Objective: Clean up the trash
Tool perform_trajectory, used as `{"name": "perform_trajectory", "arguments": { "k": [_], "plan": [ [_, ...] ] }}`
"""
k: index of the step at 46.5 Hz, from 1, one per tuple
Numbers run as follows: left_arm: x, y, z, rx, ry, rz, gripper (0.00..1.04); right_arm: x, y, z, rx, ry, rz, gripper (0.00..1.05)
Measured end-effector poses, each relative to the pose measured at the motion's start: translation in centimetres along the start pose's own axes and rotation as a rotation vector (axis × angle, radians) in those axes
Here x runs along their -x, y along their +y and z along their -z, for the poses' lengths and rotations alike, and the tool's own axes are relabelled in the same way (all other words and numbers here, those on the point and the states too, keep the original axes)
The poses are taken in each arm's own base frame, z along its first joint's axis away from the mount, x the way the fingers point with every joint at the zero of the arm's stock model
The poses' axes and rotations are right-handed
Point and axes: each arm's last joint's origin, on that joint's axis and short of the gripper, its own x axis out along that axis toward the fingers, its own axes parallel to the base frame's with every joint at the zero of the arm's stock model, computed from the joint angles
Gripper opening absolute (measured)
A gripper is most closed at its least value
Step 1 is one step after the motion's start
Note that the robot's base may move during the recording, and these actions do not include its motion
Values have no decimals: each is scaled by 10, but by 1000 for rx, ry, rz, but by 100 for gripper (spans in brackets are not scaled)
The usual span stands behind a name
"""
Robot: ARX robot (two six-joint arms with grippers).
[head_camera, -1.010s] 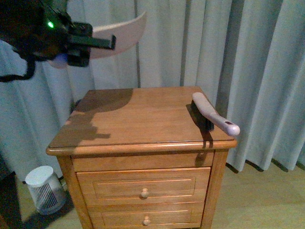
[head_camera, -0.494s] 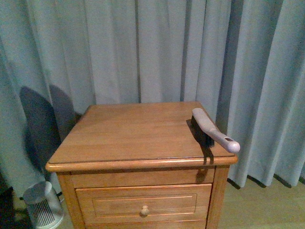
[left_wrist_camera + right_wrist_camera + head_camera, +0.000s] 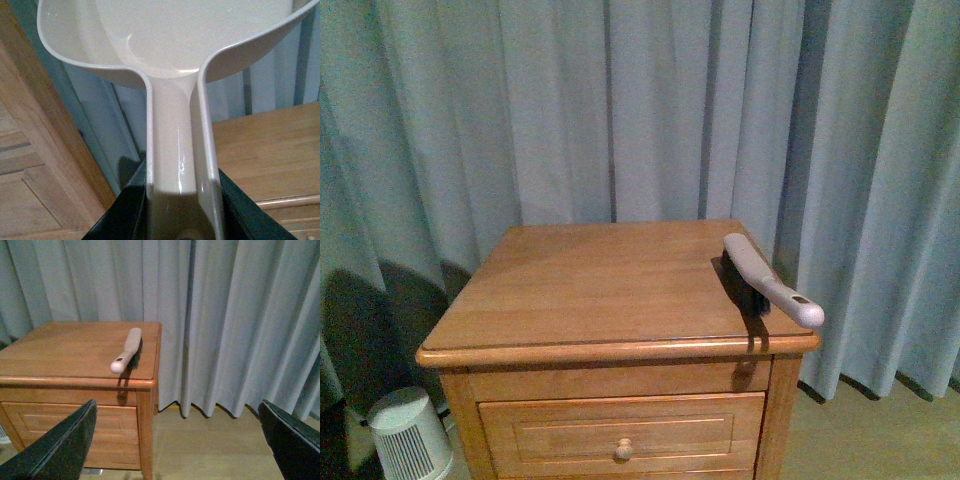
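Pale grey-blue curtains [image 3: 620, 100] fill the whole backdrop, soft cloth hanging in long vertical folds. In front of them we have the wooden nightstand [image 3: 620, 420], warm honey-brown, and its smooth rectangular tabletop [image 3: 590, 290] has a rounded edge. Over in the left wrist view there's the dustpan [image 3: 175, 45], glossy beige plastic with a wide scooped bowl that narrows into a channelled handle. The left jaws are clamped on that handle, one dark jaw either side of it. The right jaws stand wide apart with nothing between them, and the nightstand shows beyond them. The brush [image 3: 770, 280] lies at the tabletop's right edge, dark bristles down, and its pale rounded handle pokes out past the front corner. A small white ribbed heater [image 3: 408, 435] sits on the floor at lower left, and a round wooden knob [image 3: 623, 449] marks the drawer. As for the trash, we can't tell where it is from these views.

A second ago the left arm and dustpan crossed the front view's upper left. Now they're gone from it, their shadow has dropped down the curtains, and the brush hasn't budged.
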Motion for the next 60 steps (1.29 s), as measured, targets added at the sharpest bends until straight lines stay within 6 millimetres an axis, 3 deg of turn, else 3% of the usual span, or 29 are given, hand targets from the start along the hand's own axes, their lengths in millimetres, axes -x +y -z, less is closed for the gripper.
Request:
{"name": "perform_trajectory", "arguments": {
  "k": [17, 50, 55, 60],
  "plan": [
    [25, -19, 19, 15, 30, 84, 28, 0, 0, 0, 0, 0, 0, 97],
    [26, -19, 20, 72, 38, 105, 28, 0, 0, 0, 1, 2, 4, 97],
    [26, -19, 20, 72, 39, 104, 28, -5, 0, 4, 55, 187, 190, 97],
    [26, -19, 20, 73, 38, 106, 28, -23, 1, -11, 47, 250, 166, 97]
  ]
}}
